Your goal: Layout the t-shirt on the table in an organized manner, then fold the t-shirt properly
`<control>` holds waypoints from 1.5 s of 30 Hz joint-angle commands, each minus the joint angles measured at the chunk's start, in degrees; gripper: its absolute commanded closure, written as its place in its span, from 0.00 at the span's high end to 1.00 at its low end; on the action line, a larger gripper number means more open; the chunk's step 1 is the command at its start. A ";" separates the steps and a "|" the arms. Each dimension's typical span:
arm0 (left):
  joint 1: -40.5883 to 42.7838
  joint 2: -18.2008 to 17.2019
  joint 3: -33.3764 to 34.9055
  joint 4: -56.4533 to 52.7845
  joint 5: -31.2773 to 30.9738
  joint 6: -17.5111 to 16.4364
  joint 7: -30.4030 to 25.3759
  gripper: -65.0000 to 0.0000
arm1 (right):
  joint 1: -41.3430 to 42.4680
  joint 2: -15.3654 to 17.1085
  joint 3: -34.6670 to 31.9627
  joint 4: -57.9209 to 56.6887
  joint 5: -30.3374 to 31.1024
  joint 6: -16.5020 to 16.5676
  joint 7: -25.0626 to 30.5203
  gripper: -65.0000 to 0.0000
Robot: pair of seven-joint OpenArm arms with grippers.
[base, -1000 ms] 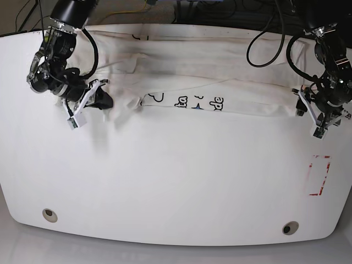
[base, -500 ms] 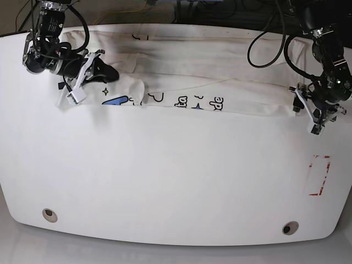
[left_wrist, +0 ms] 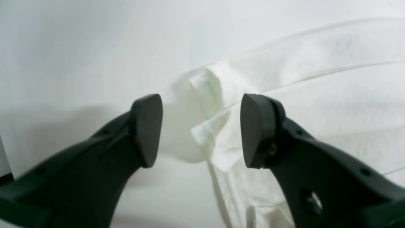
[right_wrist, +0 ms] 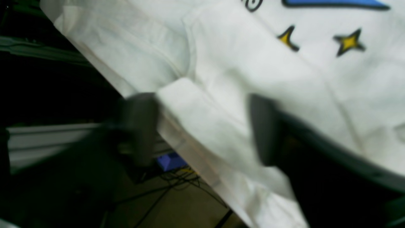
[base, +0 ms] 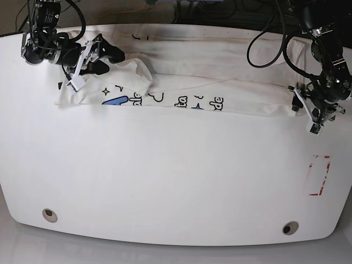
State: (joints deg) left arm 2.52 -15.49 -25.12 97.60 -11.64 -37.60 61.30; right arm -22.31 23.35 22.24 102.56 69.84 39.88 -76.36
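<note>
White table (base: 165,181) bears the t-shirt (base: 220,71), bunched along the far edge; laying-out is judged in hand. Right gripper (base: 99,55) and left gripper (base: 318,113) both gape, empty; fresh corner grips are needed

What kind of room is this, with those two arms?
Probably a robotics lab: two black pincer arms work over a glossy white table holding a white printed t-shirt, with cables trailing behind.
</note>
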 commanded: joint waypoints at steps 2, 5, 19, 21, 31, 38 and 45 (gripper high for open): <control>-0.63 -0.91 -0.33 2.31 -0.62 -0.15 -0.77 0.56 | -0.77 1.74 0.31 2.62 1.67 0.12 0.62 0.95; -0.46 -0.91 -0.33 5.04 -0.62 -0.24 -0.77 0.56 | -2.09 2.18 0.84 4.29 2.73 0.12 0.62 0.96; 3.94 0.41 -0.68 13.83 -5.64 -0.24 2.39 0.56 | 0.46 2.18 4.00 4.56 3.96 0.12 0.97 0.74; 4.55 0.50 -1.03 13.83 -7.48 -0.24 3.27 0.56 | 0.72 1.13 4.00 4.38 1.23 0.12 0.97 0.65; 7.89 2.78 -12.37 13.65 -21.11 -0.24 4.59 0.56 | 1.43 -5.29 3.74 4.03 -18.64 0.12 2.29 0.17; 7.89 2.78 -14.57 12.68 -25.06 -0.07 4.68 0.57 | 1.95 -8.72 0.75 2.27 -32.70 0.12 7.39 0.22; 7.45 2.87 -14.48 12.33 -24.36 0.20 4.68 0.57 | 3.45 -9.77 -0.74 -2.56 -37.62 0.12 10.73 0.22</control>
State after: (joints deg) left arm 10.55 -11.81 -39.38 109.10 -35.62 -37.54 66.83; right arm -19.35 12.93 21.39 101.01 33.26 40.14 -65.78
